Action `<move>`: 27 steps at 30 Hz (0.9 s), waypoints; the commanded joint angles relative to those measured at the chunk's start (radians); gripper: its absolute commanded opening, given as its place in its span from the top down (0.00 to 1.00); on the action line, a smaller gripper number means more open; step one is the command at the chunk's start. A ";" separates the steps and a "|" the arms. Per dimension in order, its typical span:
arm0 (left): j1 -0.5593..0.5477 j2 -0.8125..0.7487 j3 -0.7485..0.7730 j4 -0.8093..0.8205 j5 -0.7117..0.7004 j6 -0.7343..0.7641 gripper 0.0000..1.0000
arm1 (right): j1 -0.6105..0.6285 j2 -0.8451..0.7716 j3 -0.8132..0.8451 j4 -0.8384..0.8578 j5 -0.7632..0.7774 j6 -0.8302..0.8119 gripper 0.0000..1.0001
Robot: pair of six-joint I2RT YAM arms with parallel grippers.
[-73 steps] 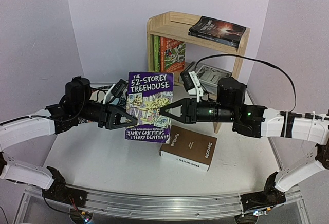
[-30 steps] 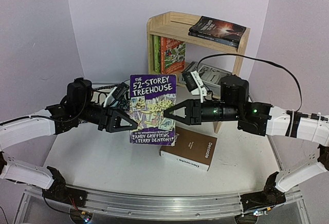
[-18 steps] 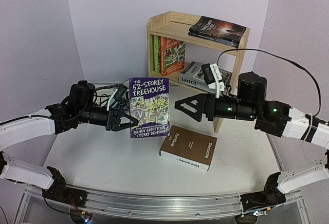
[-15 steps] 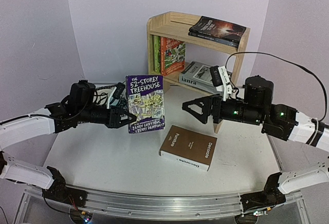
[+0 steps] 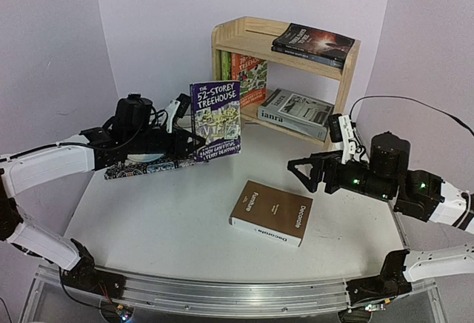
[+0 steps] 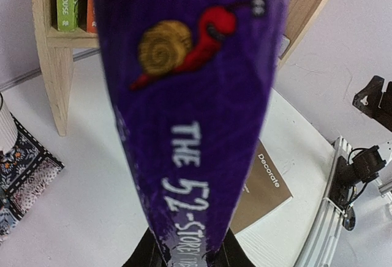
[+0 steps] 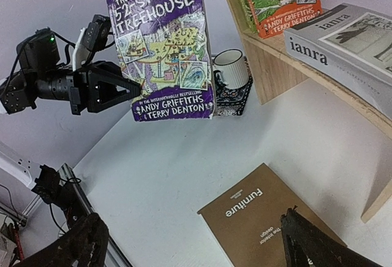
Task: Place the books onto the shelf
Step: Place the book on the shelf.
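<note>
We pinch the purple Treehouse book upright in our left gripper at eleven o'clock, near the shelf at one o'clock; our right gripper hangs at three o'clock, jaws spread wide.

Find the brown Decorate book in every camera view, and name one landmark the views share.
Top external: the Decorate book lies flat, right of centre, in the lower half.
Left wrist: only its corner shows, at the right, behind the purple Treehouse book.
Right wrist: it lies flat at bottom centre.
Shared landmark: the purple Treehouse book, upright in all three.
</note>
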 commanded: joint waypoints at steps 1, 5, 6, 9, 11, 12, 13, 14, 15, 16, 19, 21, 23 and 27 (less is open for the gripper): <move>-0.003 0.031 0.130 0.124 -0.067 0.131 1.00 | -0.003 -0.043 -0.043 0.012 0.053 -0.018 0.02; -0.003 0.086 0.184 0.124 -0.117 0.194 1.00 | -0.003 -0.068 -0.059 0.008 0.048 -0.017 0.02; -0.003 0.099 0.199 0.125 -0.125 0.209 1.00 | -0.003 -0.076 -0.061 0.005 0.052 -0.018 0.02; -0.003 0.138 0.240 0.125 -0.139 0.239 1.00 | -0.003 -0.096 -0.062 -0.006 0.068 -0.025 0.02; -0.003 0.166 0.266 0.129 -0.147 0.244 1.00 | -0.003 -0.105 -0.061 -0.011 0.078 -0.031 0.02; -0.003 0.179 0.280 0.132 -0.151 0.246 1.00 | -0.003 -0.109 -0.060 -0.013 0.081 -0.036 0.02; -0.003 0.189 0.290 0.135 -0.155 0.246 1.00 | -0.004 -0.111 -0.058 -0.015 0.083 -0.038 0.02; -0.003 0.199 0.300 0.140 -0.159 0.246 1.00 | -0.003 -0.112 -0.055 -0.017 0.085 -0.041 0.02; -0.002 0.209 0.307 0.149 -0.162 0.246 1.00 | -0.003 -0.112 -0.053 -0.020 0.086 -0.045 0.02; -0.003 0.223 0.314 0.154 -0.164 0.247 1.00 | -0.003 -0.111 -0.050 -0.023 0.088 -0.047 0.02; -0.003 0.255 0.345 0.167 -0.180 0.243 1.00 | -0.003 -0.110 -0.040 -0.032 0.090 -0.057 0.02; -0.003 0.271 0.365 0.170 -0.200 0.238 1.00 | -0.003 -0.109 -0.035 -0.040 0.093 -0.062 0.02; -0.003 0.283 0.385 0.172 -0.220 0.234 1.00 | -0.003 -0.109 -0.029 -0.046 0.095 -0.067 0.02; -0.003 0.307 0.422 0.177 -0.249 0.232 1.00 | -0.004 -0.109 -0.026 -0.052 0.103 -0.072 0.02</move>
